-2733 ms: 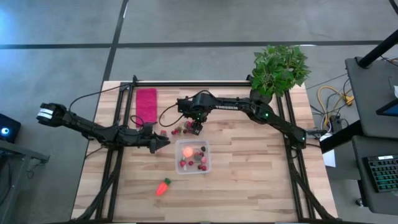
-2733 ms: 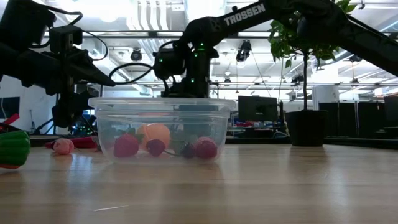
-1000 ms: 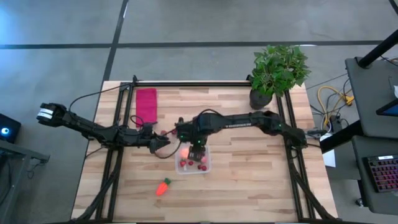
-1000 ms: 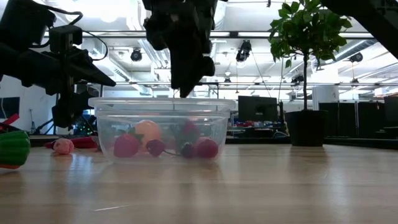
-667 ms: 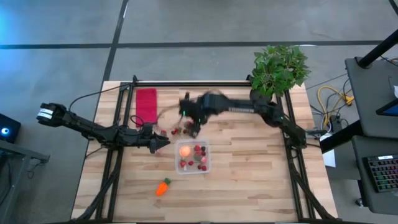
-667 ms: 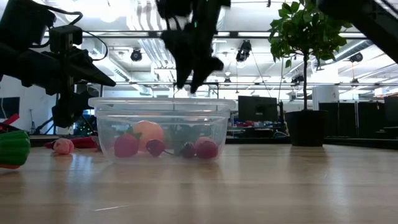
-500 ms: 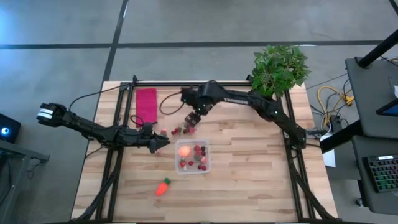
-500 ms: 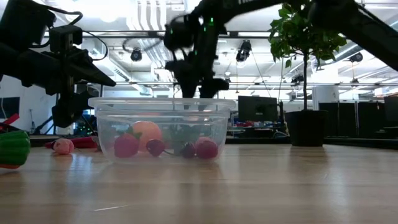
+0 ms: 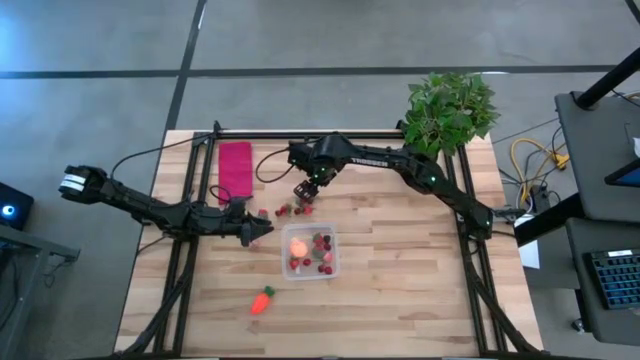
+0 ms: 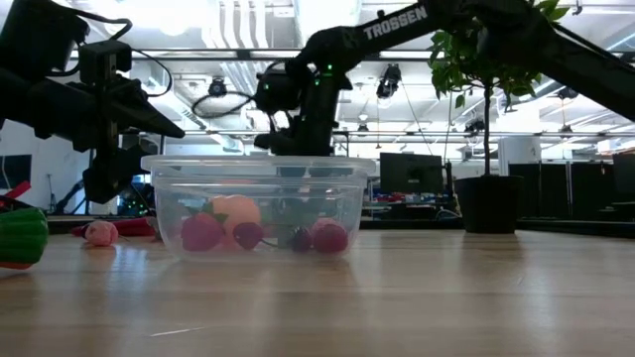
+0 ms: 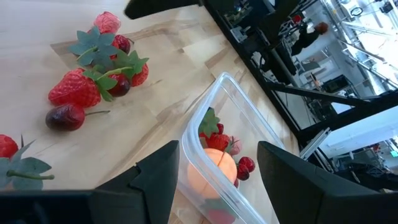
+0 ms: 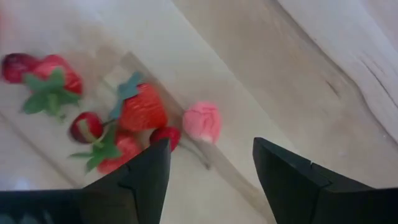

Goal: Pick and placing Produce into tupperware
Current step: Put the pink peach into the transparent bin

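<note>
The clear tupperware (image 9: 310,253) stands mid-table with a pale orange round fruit (image 9: 297,244) and several red berries inside. Loose strawberries and dark cherries (image 9: 289,210) lie on the wood just beyond its far side. An orange carrot (image 9: 262,300) lies nearer the front edge. My right gripper (image 9: 305,192) hangs open just above those loose berries, fingers pointing down; a strawberry (image 12: 142,111) and a pink piece (image 12: 202,121) show ahead of its fingers (image 12: 211,180). My left gripper (image 9: 262,230) waits open left of the tupperware, nothing between its fingers (image 11: 217,180).
A pink cloth (image 9: 236,165) lies at the far left of the table and a potted plant (image 9: 448,110) stands at the far right corner. Bare wood stretches right of the tupperware. Black frame rails run along the table's left, right and far sides.
My right gripper has swung from above the tupperware toward the table's far edge and come down over the loose berries, rolling at the wrist as it went. The tupperware has stayed put, but the orange fruit inside has shifted a little to the left.
</note>
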Robot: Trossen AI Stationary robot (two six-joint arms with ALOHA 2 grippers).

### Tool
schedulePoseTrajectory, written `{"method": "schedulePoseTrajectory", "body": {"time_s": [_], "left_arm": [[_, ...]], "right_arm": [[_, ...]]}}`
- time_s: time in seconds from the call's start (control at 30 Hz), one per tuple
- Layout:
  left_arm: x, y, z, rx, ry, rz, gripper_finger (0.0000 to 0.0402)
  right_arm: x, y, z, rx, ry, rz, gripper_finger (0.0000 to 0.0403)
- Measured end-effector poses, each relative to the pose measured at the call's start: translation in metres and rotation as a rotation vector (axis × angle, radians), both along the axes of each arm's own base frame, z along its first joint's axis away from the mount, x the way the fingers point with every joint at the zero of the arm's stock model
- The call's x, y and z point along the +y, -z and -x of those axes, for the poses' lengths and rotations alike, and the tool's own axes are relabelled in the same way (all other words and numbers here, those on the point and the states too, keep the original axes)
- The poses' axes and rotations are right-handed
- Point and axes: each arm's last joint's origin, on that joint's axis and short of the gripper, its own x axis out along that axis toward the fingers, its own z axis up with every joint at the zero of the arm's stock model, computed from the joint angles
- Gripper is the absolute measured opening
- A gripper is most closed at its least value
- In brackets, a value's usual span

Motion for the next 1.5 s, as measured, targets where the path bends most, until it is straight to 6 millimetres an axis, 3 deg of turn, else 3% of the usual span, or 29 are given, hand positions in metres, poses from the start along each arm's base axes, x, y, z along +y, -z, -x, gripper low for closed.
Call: {"method": "schedulePoseTrajectory", "body": {"time_s": [0.3,0.67,1.5], "left_arm": [[0.000,0.000,0.000,-0.001,0.000,0.000,0.0203],[0.000,0.000,0.000,0.000,-0.001,-0.001,0.0203],[0.000,0.000,0.000,0.001,-0.001,-0.002,0.0203]], "right_arm": [[-0.004,0.022,-0.004,0.026,0.023,-0.020,0.0219],[-0.003,0.022,-0.007,0.000,0.022,-0.040,0.0213],[-0.001,0.027,-0.007,0.003,0.019,-0.041,0.0079]]}}
